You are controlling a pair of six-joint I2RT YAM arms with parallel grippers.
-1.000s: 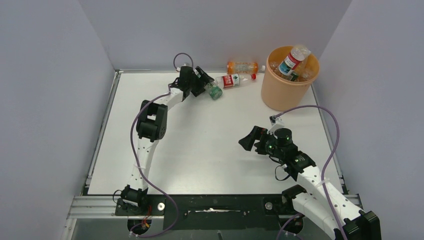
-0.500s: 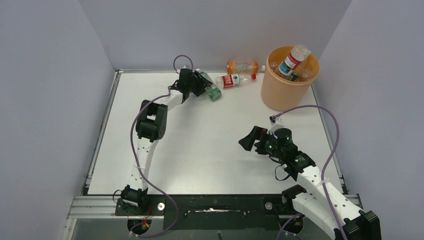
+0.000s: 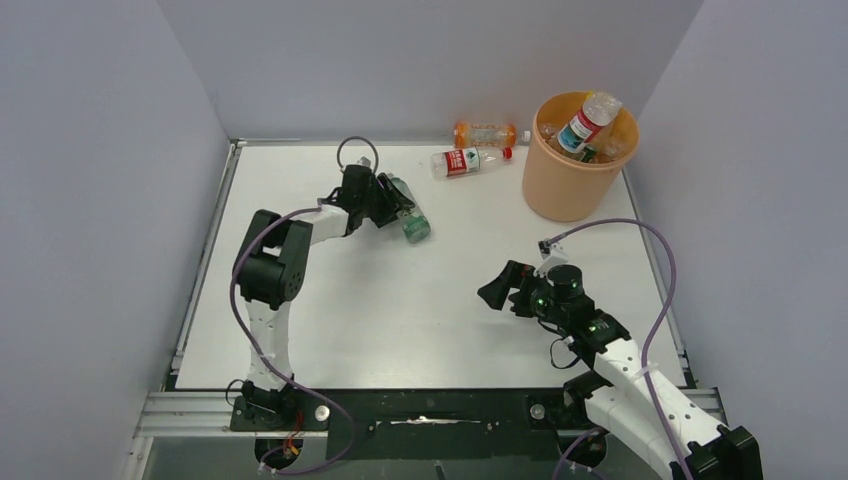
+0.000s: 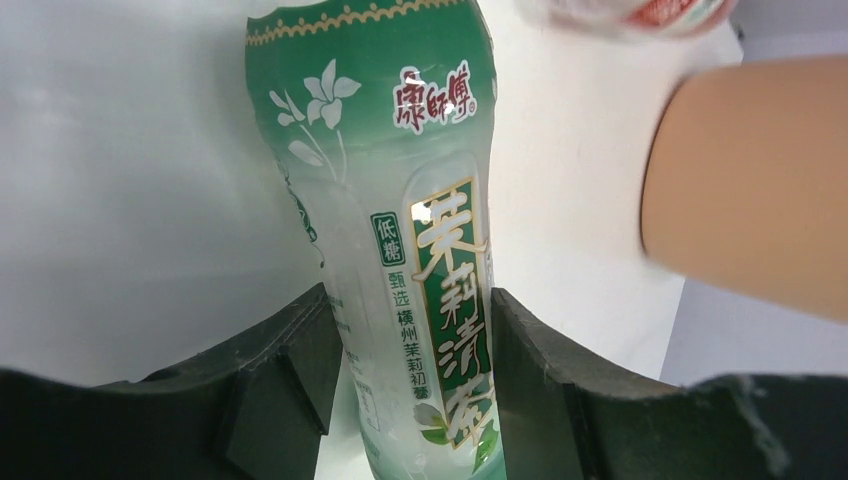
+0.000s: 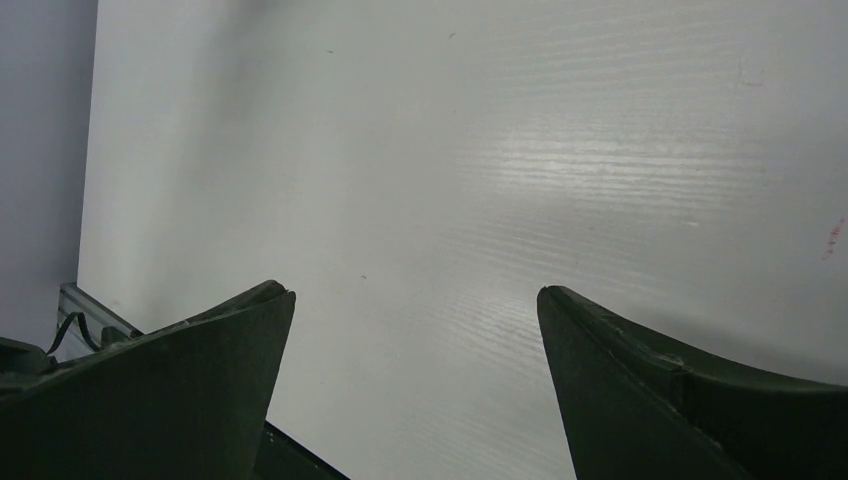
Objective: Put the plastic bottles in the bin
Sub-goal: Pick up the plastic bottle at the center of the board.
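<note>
My left gripper (image 3: 397,205) is shut on a clear bottle with a green label (image 3: 411,224), held over the back left of the table. In the left wrist view the green bottle (image 4: 400,200) runs up between both fingers (image 4: 290,370). A clear bottle with a red label (image 3: 462,161) and an orange bottle (image 3: 487,133) lie by the back wall. The peach-orange bin (image 3: 560,195) stands at the back right, with several bottles inside and one (image 3: 586,119) sticking out. My right gripper (image 3: 497,290) hangs open over bare table right of centre, with nothing between its fingers (image 5: 230,360).
Grey walls close the table in on the left, back and right. In the left wrist view the bin's wall (image 4: 750,200) shows at the right and the red-labelled bottle (image 4: 640,10) at the top edge. The arm bases sit on the black rail (image 3: 430,415) at the near edge.
My left gripper closed on the green-labelled bottle and drew it away from the back wall, toward the near side. The right gripper dropped slightly nearer and stayed open.
</note>
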